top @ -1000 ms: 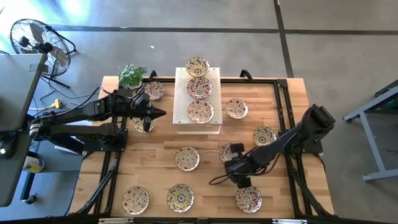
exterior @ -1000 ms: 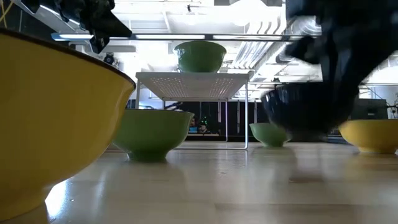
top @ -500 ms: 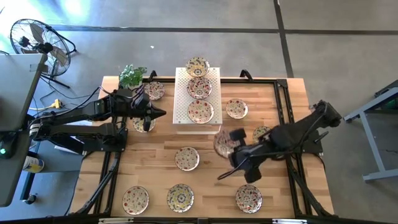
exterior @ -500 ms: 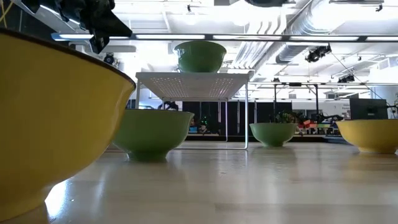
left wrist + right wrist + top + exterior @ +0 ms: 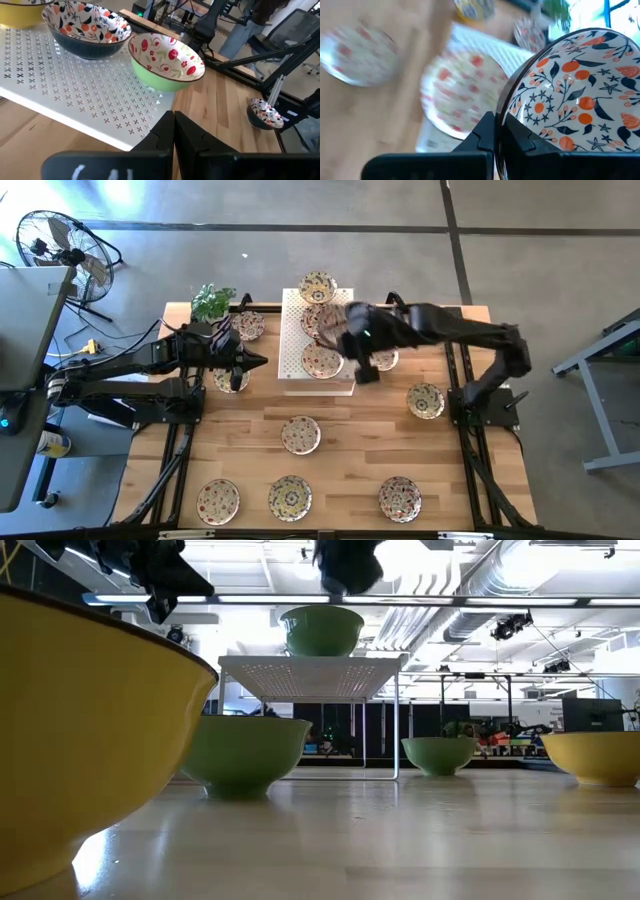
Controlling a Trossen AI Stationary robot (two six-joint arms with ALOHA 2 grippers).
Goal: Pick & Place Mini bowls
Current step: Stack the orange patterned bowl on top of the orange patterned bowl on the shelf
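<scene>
Several mini bowls lie on the wooden table (image 5: pixel 330 465), among them one at its middle (image 5: pixel 300 435). Three more stand on the white perforated block (image 5: pixel 290 330): a yellow one (image 5: pixel 318 285), a dark one (image 5: pixel 87 30) and a green one (image 5: pixel 167 60). My right gripper (image 5: pixel 347 332) is high over the block, shut on a dark bowl with orange flowers inside (image 5: pixel 570 100). It shows as a dark shape in the low view (image 5: pixel 345 565). My left gripper (image 5: pixel 260 361) is shut and empty, level, just left of the block. My right gripper holds the bowl by its rim (image 5: pixel 512 102), one finger inside the bowl and one outside. The bowl is lifted clear, tilted, above the block and the bowls on it.
Bowls (image 5: pixel 248 325) lie on the table's right (image 5: pixel 425 400), beside the block (image 5: pixel 380 358), along the near edge (image 5: pixel 290 498) (image 5: pixel 400 500) (image 5: pixel 218 500) and by the left arm. A green plant (image 5: pixel 212 302) stands at the far left corner. Black rails (image 5: pixel 455 360) frame the table.
My right gripper has carried the dark bowl from low over the table's near middle, up and toward the far edge, until it stands over the white block. The bowl has stayed in the hold, clear of the table.
</scene>
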